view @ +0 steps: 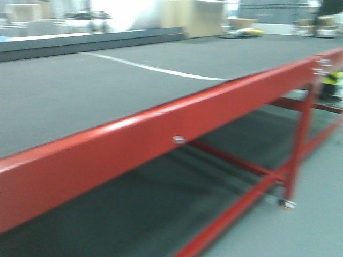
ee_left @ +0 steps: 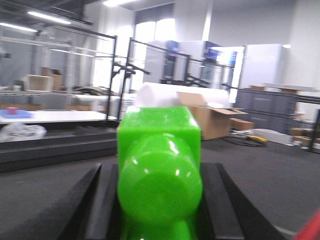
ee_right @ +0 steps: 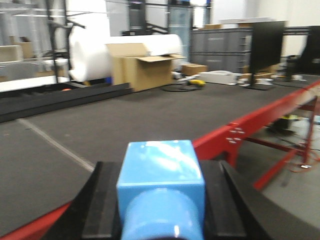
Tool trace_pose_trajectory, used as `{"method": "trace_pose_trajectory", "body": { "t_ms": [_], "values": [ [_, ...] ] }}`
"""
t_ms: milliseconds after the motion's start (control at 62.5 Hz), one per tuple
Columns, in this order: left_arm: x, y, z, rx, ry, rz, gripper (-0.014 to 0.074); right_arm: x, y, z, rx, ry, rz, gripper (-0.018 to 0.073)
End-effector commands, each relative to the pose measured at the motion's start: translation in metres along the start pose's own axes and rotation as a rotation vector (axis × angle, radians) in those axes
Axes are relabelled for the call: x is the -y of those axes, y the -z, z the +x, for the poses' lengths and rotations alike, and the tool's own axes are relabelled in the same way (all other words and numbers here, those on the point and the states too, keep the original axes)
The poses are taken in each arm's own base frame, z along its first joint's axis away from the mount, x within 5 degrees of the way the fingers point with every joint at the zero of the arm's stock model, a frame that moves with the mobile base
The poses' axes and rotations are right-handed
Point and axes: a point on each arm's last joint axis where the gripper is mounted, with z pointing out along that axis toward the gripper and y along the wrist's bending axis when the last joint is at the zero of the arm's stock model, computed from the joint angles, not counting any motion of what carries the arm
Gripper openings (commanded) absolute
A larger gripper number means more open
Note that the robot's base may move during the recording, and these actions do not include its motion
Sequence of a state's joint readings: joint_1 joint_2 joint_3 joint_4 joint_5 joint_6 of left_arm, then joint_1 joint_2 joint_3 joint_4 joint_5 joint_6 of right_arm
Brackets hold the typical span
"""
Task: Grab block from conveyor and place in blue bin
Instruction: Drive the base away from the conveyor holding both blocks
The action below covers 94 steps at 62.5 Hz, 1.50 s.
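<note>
The conveyor (view: 107,80) is a broad dark grey belt that fills the front view. In that view no gripper shows. In the left wrist view, my left gripper (ee_left: 159,172) is shut on a bright green block (ee_left: 159,135), held between the black fingers (ee_left: 102,200) above the belt (ee_left: 260,165). The right wrist view has my right gripper (ee_right: 161,167) shut on a light blue block (ee_right: 160,160), over the belt's near edge (ee_right: 125,120). The blue bin is out of view.
A red steel rail (view: 161,128) runs along the belt's near side, with red legs (view: 303,139) and bare floor beyond. A white seam (view: 155,69) crosses the belt. A low dark rail (view: 91,43) edges the far side. A cardboard box (ee_right: 142,70) and a white roll (ee_right: 100,52) stand behind.
</note>
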State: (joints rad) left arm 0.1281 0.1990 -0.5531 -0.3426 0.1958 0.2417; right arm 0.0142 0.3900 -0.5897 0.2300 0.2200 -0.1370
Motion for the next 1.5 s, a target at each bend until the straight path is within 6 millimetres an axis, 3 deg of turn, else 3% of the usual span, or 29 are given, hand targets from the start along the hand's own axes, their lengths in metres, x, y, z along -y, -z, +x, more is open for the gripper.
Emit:
{"method": "trace_pose_trajectory", "body": {
  "t_ms": [0,1488],
  "values": [
    [-0.0001,0.0011,-0.0022,0.024,0.002,0.002,-0.0111,0.0004,0.001,-0.0015,0.022,0.004,0.005,-0.0154],
    [-0.0001,0.0011,-0.0022,0.024,0.002,0.002,-0.0111,0.0004,0.001,-0.0015,0.022,0.004,0.005,-0.0154]
  ]
}}
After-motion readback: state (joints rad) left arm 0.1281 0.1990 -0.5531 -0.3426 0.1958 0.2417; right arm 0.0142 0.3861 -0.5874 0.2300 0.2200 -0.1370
